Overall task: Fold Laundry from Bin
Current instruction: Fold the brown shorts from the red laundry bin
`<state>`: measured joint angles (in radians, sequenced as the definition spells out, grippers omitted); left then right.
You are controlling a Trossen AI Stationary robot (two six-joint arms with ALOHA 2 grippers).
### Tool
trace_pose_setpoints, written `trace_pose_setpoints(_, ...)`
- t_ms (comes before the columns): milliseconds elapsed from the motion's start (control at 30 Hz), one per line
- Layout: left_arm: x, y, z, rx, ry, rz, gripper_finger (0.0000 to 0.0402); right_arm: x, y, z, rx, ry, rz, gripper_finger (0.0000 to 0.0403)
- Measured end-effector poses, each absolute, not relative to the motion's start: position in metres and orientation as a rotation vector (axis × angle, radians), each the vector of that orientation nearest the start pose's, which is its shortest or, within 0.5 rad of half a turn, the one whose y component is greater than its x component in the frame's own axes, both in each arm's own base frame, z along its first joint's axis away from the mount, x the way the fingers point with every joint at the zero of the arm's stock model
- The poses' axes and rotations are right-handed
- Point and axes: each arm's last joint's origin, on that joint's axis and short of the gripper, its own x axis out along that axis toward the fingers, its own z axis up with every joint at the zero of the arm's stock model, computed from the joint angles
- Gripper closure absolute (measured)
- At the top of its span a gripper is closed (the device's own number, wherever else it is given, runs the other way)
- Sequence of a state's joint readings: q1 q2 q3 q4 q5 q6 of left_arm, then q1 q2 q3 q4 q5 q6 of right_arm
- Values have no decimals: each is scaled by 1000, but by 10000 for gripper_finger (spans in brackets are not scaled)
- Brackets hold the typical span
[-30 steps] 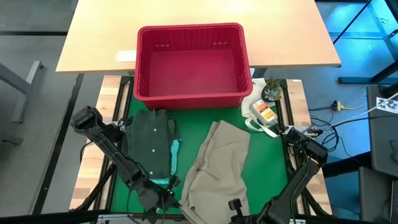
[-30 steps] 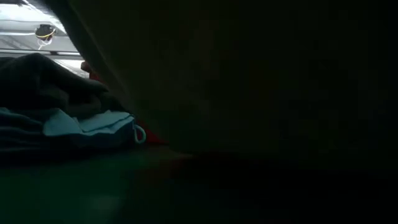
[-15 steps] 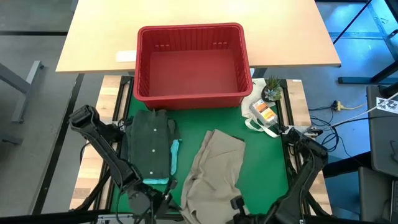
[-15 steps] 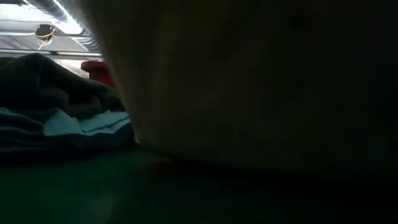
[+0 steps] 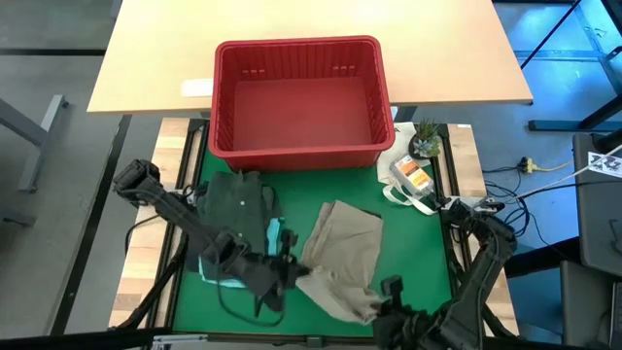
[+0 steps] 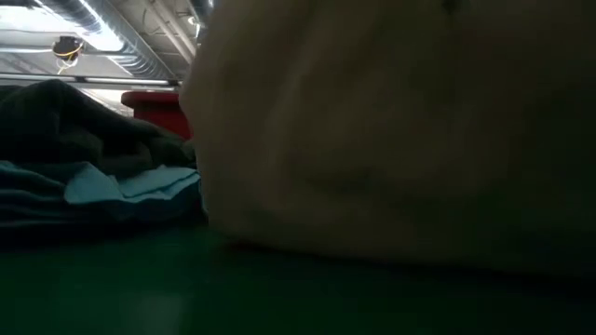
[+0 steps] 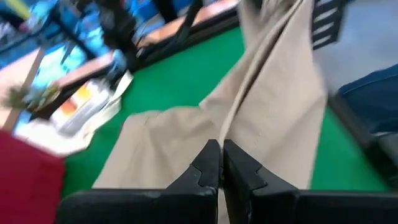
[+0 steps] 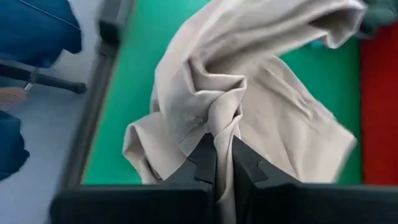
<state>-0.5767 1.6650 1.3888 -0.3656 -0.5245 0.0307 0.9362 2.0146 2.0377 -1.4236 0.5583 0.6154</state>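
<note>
The beige-tan garment (image 5: 342,255) lies on the green mat (image 5: 418,248), its far part flat and its near end raised and bunched. My left gripper (image 5: 292,276) is shut on the garment's near left part, and my right gripper (image 5: 375,297) is shut on its near right part. A dark olive garment (image 5: 233,209) lies on the mat's left over a light teal one (image 5: 273,236). The red bin (image 5: 299,97) stands at the far edge with nothing in it. In the low view the beige cloth (image 6: 391,140) fills most of the picture. My left gripper pinches an edge of the beige cloth (image 7: 231,127) between its two fingers, coming slantwise from the mat's left and tilted down. From the hold the cloth runs taut toward the right gripper, and its far part lies on the mat. My right gripper pinches a bunched fold of several layers of the beige cloth (image 8: 224,117) between its two fingers, slanting down from the near side. Loose folds hang around the hold, clear of the mat.
A white bag (image 5: 408,175) with a small plant (image 5: 425,139) and an orange item lies at the mat's far right corner. The dark olive and teal pile sits right beside my left arm. A light wooden table (image 5: 311,24) stands beyond the bin.
Both grippers have risen and gone toward the far edge, the left one also toward the right, both staying shut. The beige garment's near end has been lifted off the mat and drawn over toward its far part, which has slid a little toward the near side.
</note>
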Motion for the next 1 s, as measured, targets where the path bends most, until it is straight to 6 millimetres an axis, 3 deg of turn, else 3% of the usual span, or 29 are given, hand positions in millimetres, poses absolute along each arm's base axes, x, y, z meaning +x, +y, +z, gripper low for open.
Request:
trace_pose_setpoints(367, 342, -123, 292, 367, 699, 105, 402, 228, 256, 368, -390, 942, -157, 392)
trace_pose_setpoints(467, 346, -110, 291, 360, 720, 141, 401, 223, 240, 374, -388, 928, -185, 394)
trace_pose_setpoints(767, 351, -76, 283, 342, 787, 214, 401, 207, 172, 339, -335, 960, -365, 391)
trace_pose_setpoints(1000, 354, -44, 263, 298, 810, 277, 401, 191, 122, 287, -250, 953, -456, 390)
